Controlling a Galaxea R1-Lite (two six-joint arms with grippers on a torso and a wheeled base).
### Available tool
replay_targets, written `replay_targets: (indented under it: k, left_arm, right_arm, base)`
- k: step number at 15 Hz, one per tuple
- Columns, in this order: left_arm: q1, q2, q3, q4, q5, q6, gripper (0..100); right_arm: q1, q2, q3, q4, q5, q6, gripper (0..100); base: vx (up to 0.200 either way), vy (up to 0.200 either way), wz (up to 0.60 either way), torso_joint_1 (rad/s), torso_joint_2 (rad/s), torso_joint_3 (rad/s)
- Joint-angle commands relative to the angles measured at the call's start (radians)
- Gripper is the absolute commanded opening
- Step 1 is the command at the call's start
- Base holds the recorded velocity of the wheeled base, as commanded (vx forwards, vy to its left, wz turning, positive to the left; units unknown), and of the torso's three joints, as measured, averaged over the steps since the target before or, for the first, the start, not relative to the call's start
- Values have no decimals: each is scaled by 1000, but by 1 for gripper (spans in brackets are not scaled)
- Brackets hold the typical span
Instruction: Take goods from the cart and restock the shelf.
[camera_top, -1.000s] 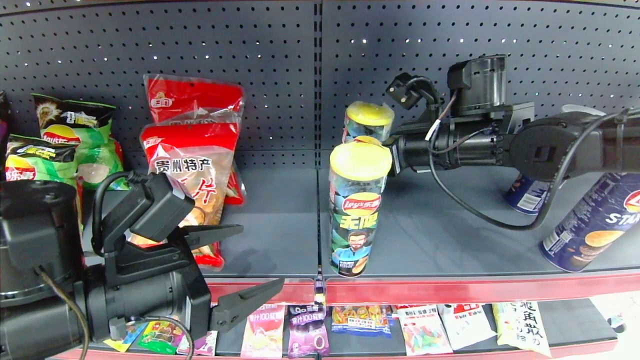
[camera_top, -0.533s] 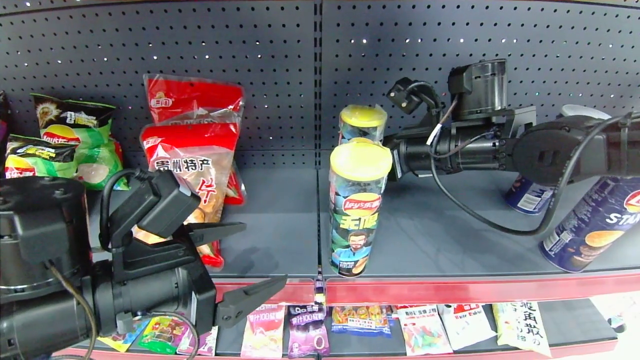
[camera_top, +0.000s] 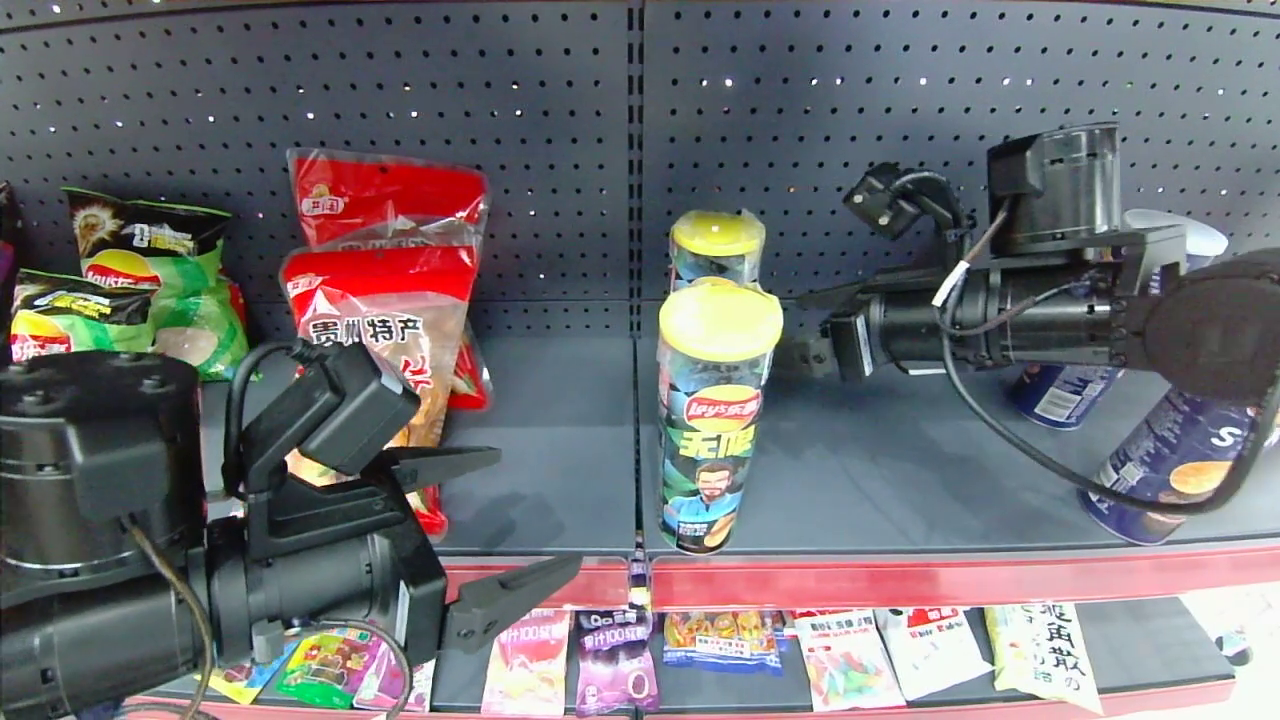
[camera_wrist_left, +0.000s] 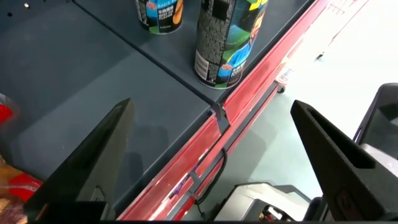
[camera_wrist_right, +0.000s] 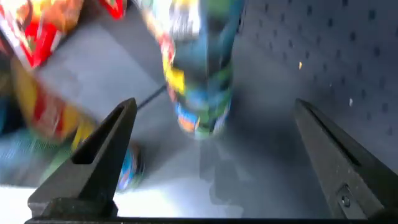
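shop, pegboard shelf (camera_top: 560, 440), snack bags (camera_top: 385, 330)

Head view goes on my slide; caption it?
Right tool open beside rear can; left tool open at shelf edge.

Grey shelf (camera_top: 560, 460), chip cans (camera_top: 715, 420), snack bags (camera_top: 385, 340)

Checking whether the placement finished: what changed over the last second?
The right gripper let go of the rear yellow-lidded can, now upright behind the front can, and drew back toward the robot's right, jaws open. The left gripper crept slightly rightward, staying open. The front can stayed put.
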Motion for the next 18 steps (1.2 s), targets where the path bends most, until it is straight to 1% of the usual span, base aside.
replay_targets:
  k: [1,3,5,8,11,13,17,18]
  left_arm:
    - [1,49,-1,-3,0,0,100]
    - [-5,98,-34,-3,3,1,100]
    - [-6,154,-53,-4,21,1,100]
    - [-8,216,-87,-4,21,1,100]
    - [-16,259,-99,-4,20,1,100]
    - [-19,282,-105,-6,20,1,100]
    - [-19,317,-151,-6,21,1,100]
    - [-17,352,-191,-6,27,1,100]
  right_arm:
    - [-32,-136,121,3,-1,1,100]
    - [-57,-219,213,3,-1,1,100]
    - [-73,-323,319,3,-1,2,100]
    - [-70,-494,452,6,2,2,100]
    - [-72,-639,560,6,8,10,100]
    - [-72,-699,595,8,3,39,100]
    - [-73,-721,586,8,0,50,100]
    - [-81,-722,583,8,0,50,100]
  base:
    - [0,0,0,0,0,0]
    - [0,0,0,0,0,0]
    - [0,0,0,0,0,0]
    - [0,0,0,0,0,0]
    - [0,0,0,0,0,0]
    - [0,0,0,0,0,0]
    - [0,0,0,0,0,0]
    - [0,0,0,0,0,0]
